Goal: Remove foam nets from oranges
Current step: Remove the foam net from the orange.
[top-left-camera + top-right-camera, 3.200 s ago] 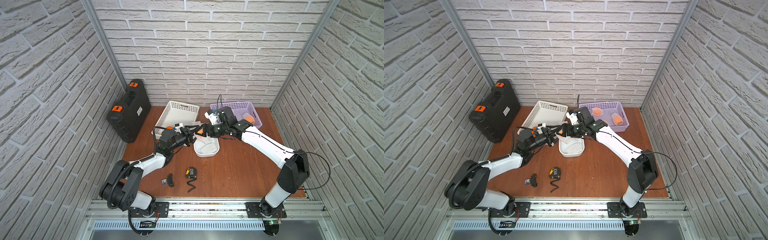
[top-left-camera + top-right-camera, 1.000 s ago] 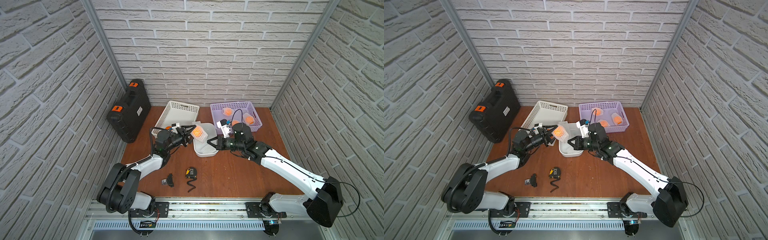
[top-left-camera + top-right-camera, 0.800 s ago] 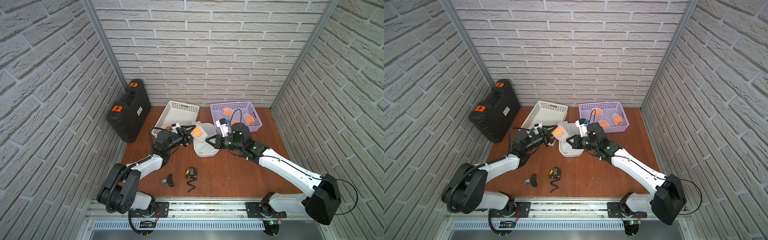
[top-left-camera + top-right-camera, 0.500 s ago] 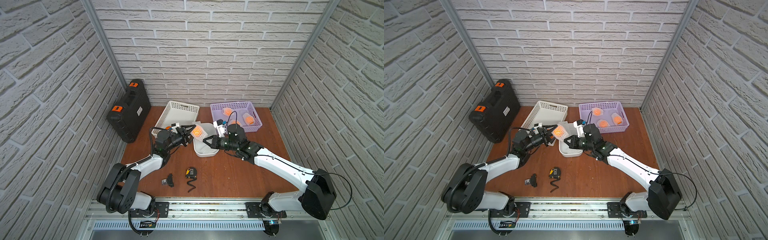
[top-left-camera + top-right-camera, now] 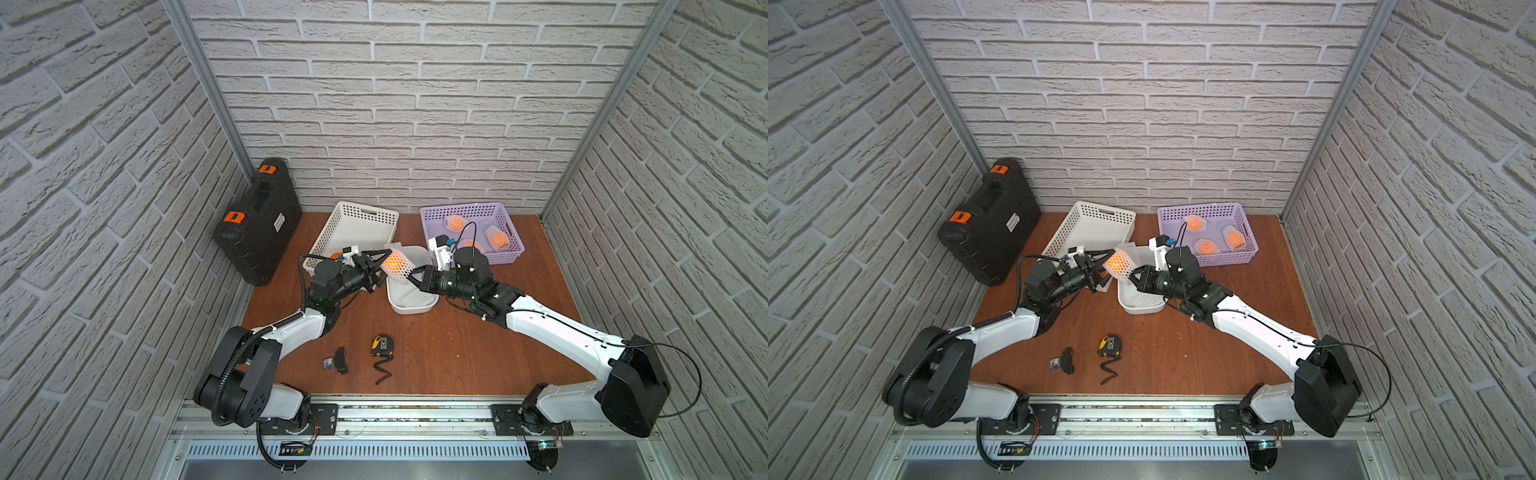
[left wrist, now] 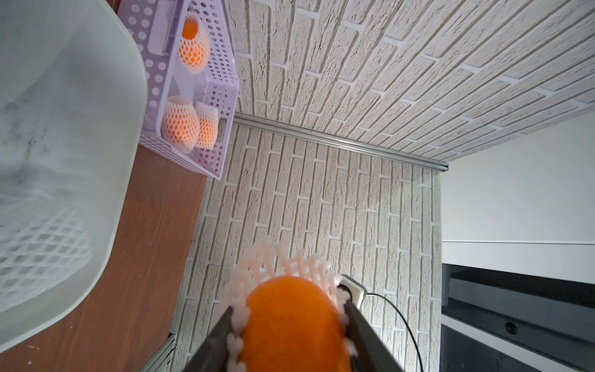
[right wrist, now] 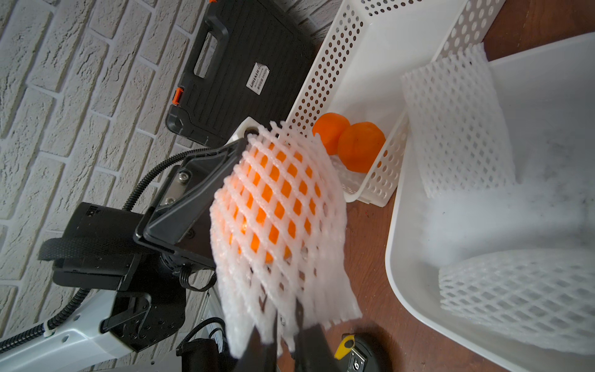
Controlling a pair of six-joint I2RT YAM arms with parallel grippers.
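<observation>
My left gripper is shut on an orange still wrapped in a white foam net, held above the table beside a white tray. My right gripper meets the net's loose fringe. Its jaws stand a narrow slit apart with foam over the tips, and a pinch cannot be made out. Two empty foam nets lie in the tray. Three netted oranges sit in a purple basket. Two bare oranges rest in the white perforated basket.
A black case with orange latches leans on the left wall. A tape measure and a small black part lie on the wooden table near the front. Brick walls close in three sides.
My right gripper has moved a short way to the net's loose end. The left gripper has kept still with the netted orange.
</observation>
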